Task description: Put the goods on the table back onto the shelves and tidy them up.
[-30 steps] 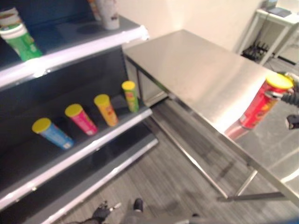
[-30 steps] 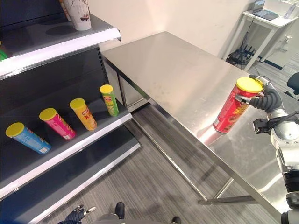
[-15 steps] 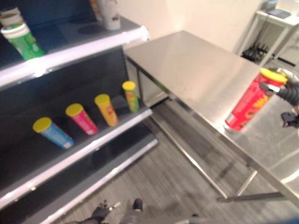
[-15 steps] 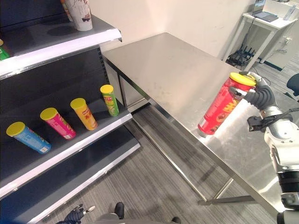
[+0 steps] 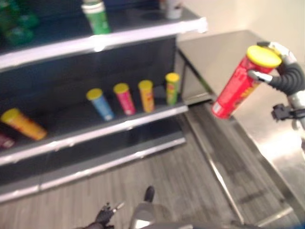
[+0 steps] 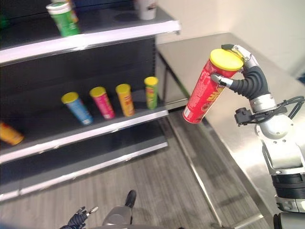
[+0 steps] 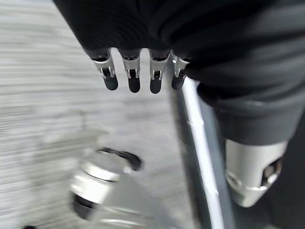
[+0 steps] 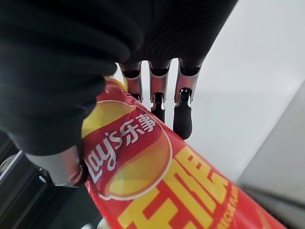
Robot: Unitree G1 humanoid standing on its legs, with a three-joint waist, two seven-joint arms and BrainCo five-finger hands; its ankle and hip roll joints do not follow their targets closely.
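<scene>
One red chip can (image 6: pixel 205 88) with a yellow lid is grasped near its top by the right hand (image 6: pixel 250 78), tilted, off the desk (image 6: pixel 248 124) beside the shelf (image 6: pixel 90 126). Left hand (image 7: pixel 143 62) fingers hang relaxed, holding nothing.

Red cylindrical chip can with yellow lid (image 6: pixel 206 86): being held in the air off the steel table (image 6: pixel 286 100), tilting with its lid toward 1 o'clock and its base toward 7 o'clock, gripped near the lid by the right hand (image 6: pixel 248 78), whose fingers are curling round it.

Dark shelving unit (image 6: pixel 86 40): standing at 10 o'clock of the can. Middle shelf is carrying four yellow-lidded cans in a row: blue can (image 6: pixel 76 107), pink can (image 6: pixel 102 101), orange can (image 6: pixel 125 99), green can (image 6: pixel 151 92), all standing, leaning back. Another orange can (image 6: pixel 8 133) is standing at the far 9 o'clock end. A green canister (image 6: pixel 63 18) is standing on the top shelf.
</scene>
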